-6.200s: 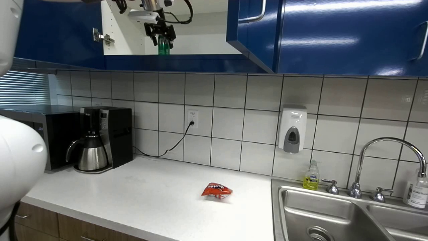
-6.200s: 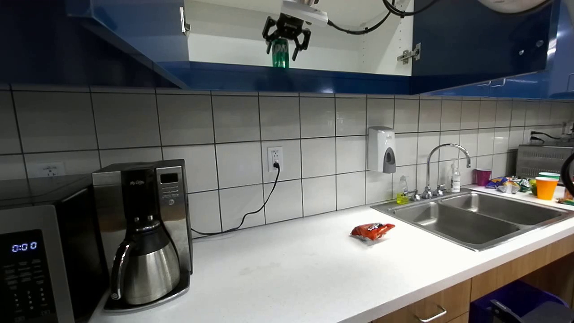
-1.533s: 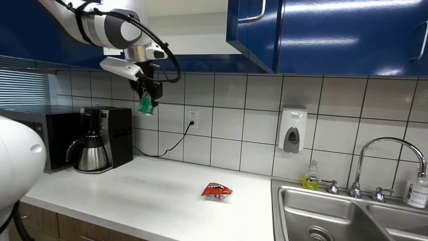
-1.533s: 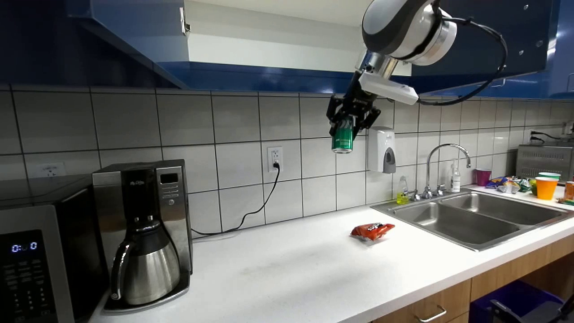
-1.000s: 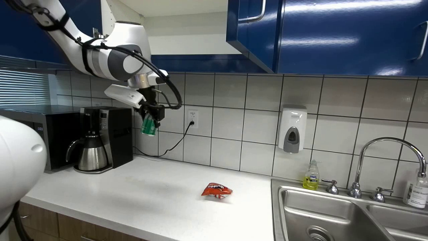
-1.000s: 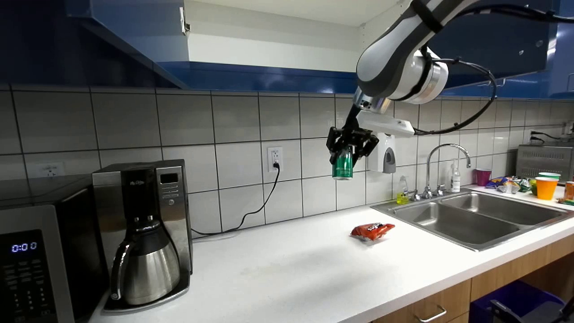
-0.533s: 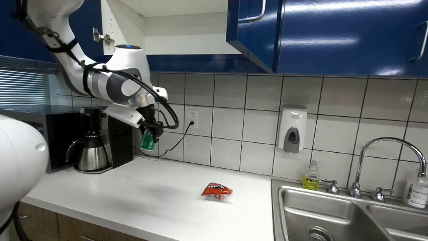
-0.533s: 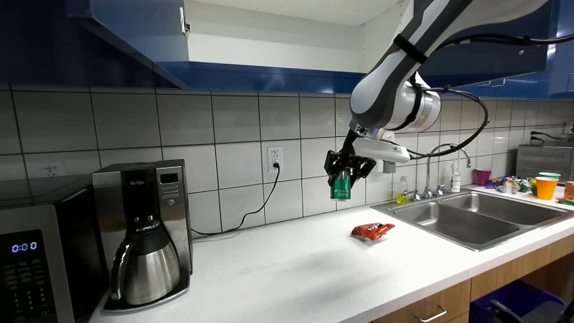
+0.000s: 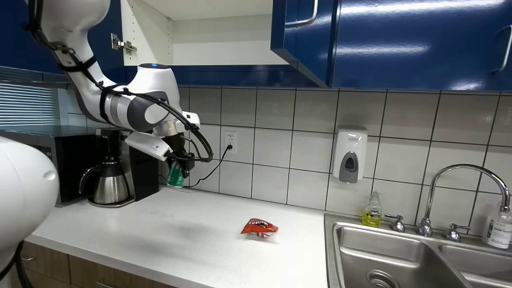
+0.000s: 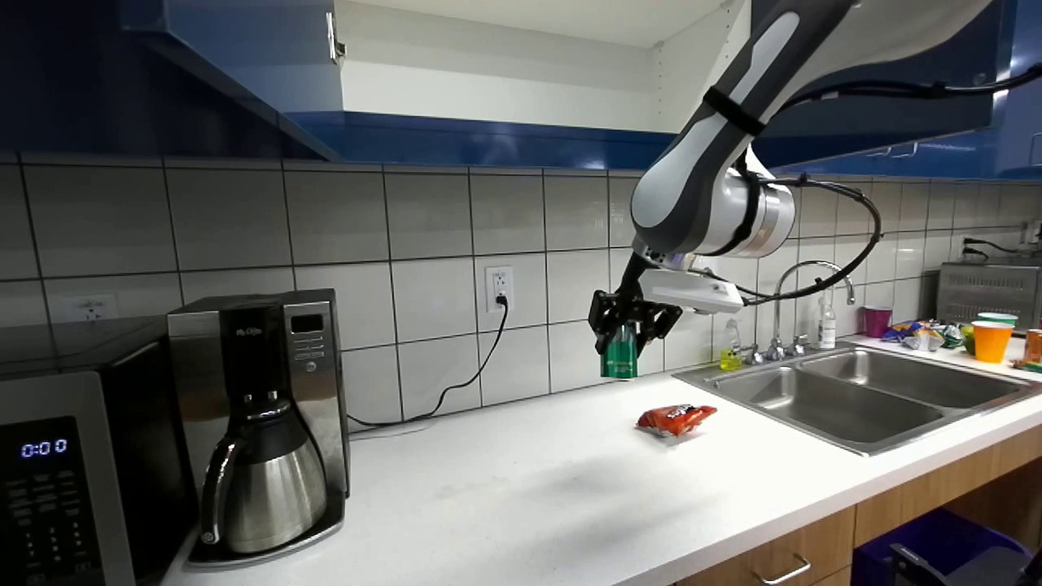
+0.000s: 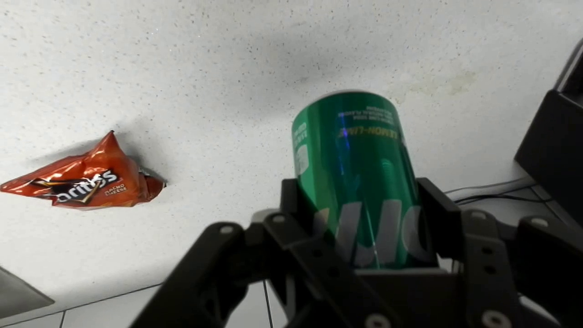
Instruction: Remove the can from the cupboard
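The green can [image 11: 355,150] hangs above the white counter, leaning slightly, outside and below the cupboard [image 9: 224,48]. My gripper [image 10: 623,338] is shut on it from above, pads pressed on both sides in the wrist view. Lower down, the can's body [image 10: 620,360] sticks out past the fingertips, with a gap between it and the counter. Its upper end sits inside the gripper and is partly hidden. The cupboard's doors stand wide, and its white interior shows in both exterior views, with nothing seen on the visible part of the shelf.
A red chip packet [image 10: 676,419] lies on the counter [image 9: 208,256]. The coffee maker [image 10: 317,391] and microwave [image 10: 81,456] stand at one end, the steel sink [image 9: 332,256] at the other. A soap dispenser [image 9: 351,154] hangs on the tiled wall.
Several seconds ago the can stood in the cupboard between my fingers. Since then it has come out and down toward the counter in my grip, dropping only a little over the last half second.
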Robot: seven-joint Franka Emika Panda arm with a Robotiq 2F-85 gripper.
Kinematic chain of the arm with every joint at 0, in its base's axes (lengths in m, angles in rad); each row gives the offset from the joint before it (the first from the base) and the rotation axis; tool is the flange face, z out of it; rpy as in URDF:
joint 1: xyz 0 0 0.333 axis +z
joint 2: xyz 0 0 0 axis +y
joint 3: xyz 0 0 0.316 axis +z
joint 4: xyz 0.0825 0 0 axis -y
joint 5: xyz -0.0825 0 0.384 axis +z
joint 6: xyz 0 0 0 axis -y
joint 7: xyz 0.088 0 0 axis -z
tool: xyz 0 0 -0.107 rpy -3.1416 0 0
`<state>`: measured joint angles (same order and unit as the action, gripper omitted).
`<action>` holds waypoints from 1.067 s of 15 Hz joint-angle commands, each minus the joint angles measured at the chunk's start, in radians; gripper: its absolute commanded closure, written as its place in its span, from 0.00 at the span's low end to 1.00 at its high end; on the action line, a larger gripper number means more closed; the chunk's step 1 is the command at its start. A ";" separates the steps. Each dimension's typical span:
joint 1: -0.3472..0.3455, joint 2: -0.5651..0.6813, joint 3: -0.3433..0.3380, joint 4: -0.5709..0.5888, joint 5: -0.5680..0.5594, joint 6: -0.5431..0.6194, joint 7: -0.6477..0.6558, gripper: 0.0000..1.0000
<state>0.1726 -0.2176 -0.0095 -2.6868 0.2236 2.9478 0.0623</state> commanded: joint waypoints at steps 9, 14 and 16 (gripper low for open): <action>-0.012 0.000 0.014 0.001 0.004 -0.002 -0.001 0.36; 0.027 0.071 -0.023 0.034 0.038 0.047 -0.040 0.61; 0.051 0.120 -0.037 0.052 0.069 0.077 -0.064 0.61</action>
<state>0.1807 -0.1697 -0.0175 -2.6809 0.2312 2.9794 0.0593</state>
